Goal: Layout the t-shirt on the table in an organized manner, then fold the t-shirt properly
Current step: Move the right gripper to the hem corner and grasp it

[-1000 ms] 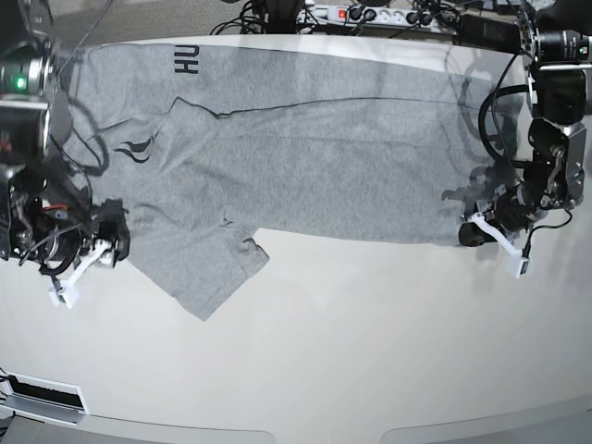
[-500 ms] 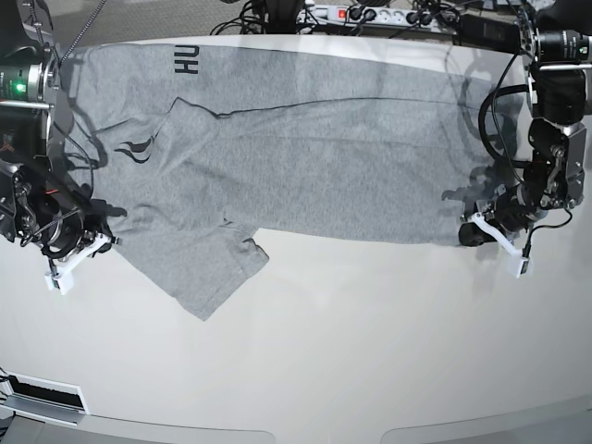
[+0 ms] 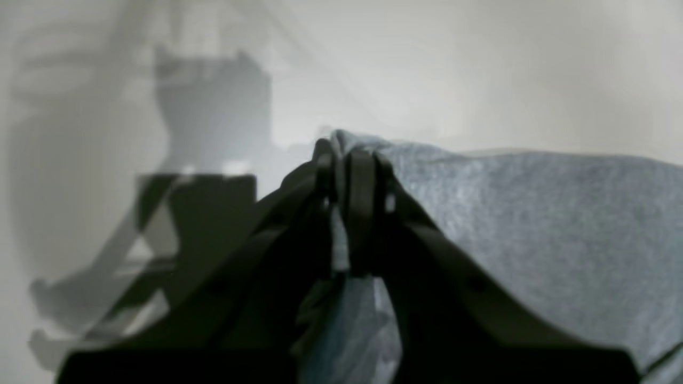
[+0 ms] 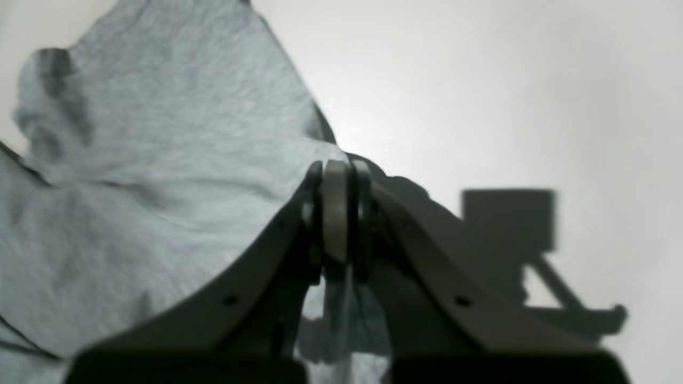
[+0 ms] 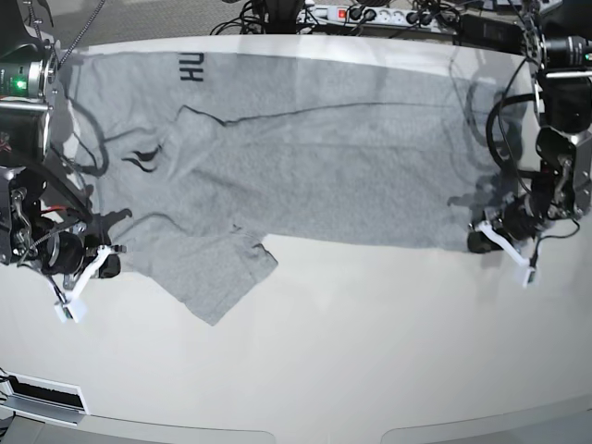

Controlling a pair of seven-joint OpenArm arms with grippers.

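Observation:
The heather-grey t-shirt (image 5: pixel 314 176) lies spread wide across the far half of the white table (image 5: pixel 370 351). Black lettering (image 5: pixel 188 65) shows near its far left corner, and a sleeve (image 5: pixel 217 277) points toward the front. My right gripper (image 5: pixel 107 265) sits at the shirt's left edge. In the right wrist view my right gripper (image 4: pixel 336 186) is shut on a fold of the t-shirt (image 4: pixel 160 160). My left gripper (image 5: pixel 481 242) is at the shirt's near right corner. In the left wrist view my left gripper (image 3: pixel 344 170) is shut on the t-shirt (image 3: pixel 533 224).
A power strip (image 5: pixel 370 14) with cables runs along the table's far edge. A dark slot (image 5: pixel 42 396) lies at the front left corner. The arm columns (image 5: pixel 564 102) stand at both sides of the shirt.
My right gripper has closed on the shirt's left edge and moved a little toward the front. The left gripper has also drawn slightly frontward, and the shirt has shifted with them.

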